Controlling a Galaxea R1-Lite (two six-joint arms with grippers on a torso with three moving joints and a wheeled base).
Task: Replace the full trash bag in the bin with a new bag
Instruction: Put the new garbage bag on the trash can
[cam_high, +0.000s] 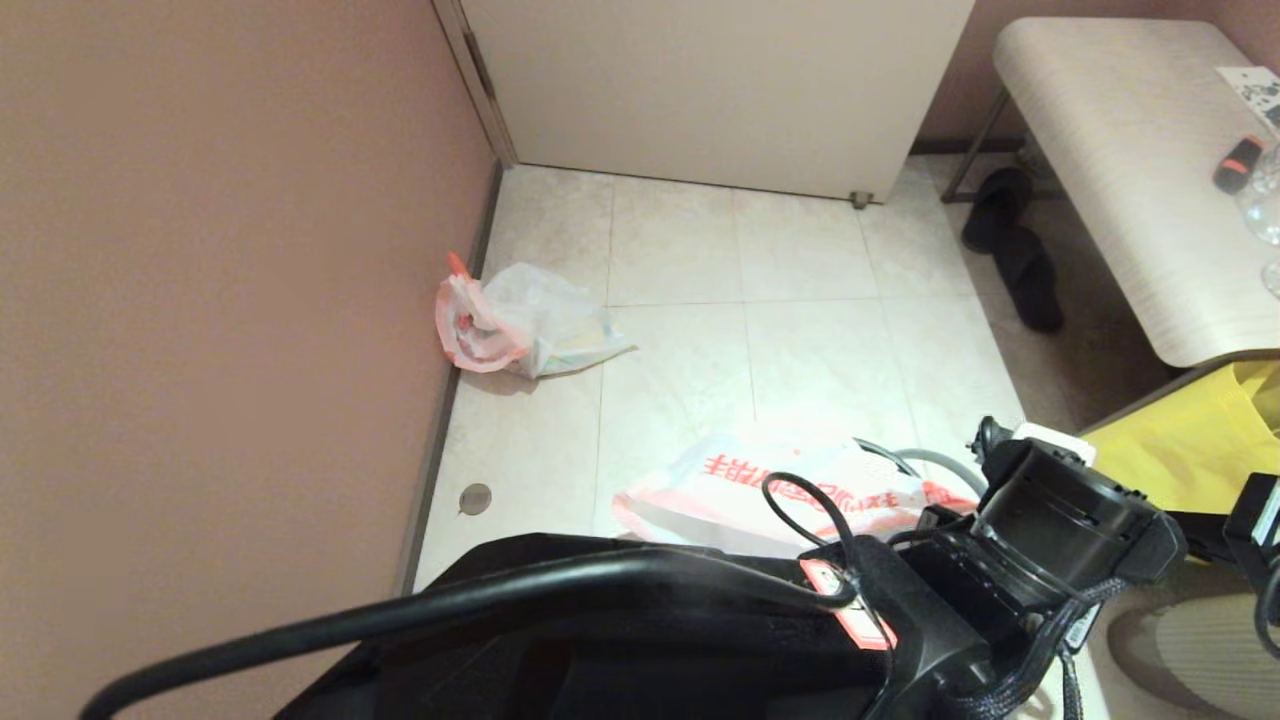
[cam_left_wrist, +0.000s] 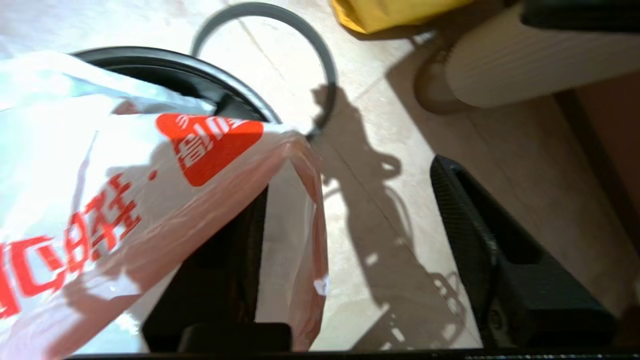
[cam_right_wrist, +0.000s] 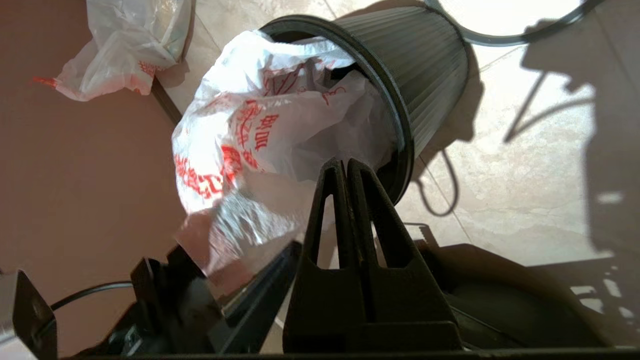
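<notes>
The full trash bag lies lumpy on the floor against the left wall, also in the right wrist view. The new bag with red characters is stuffed partly into the black bin and stretches out toward my left arm. In the left wrist view the new bag drapes over one finger of my open left gripper; the other finger stands bare. My right gripper is shut, its tips against the bag at the bin's rim. The grey ring lies on the floor beside the bin.
The new bag hides most of the bin in the head view. A big yellow bag sits at the right under a pale bench. Black slippers lie beside it, a door is ahead, and a round drain is near the wall.
</notes>
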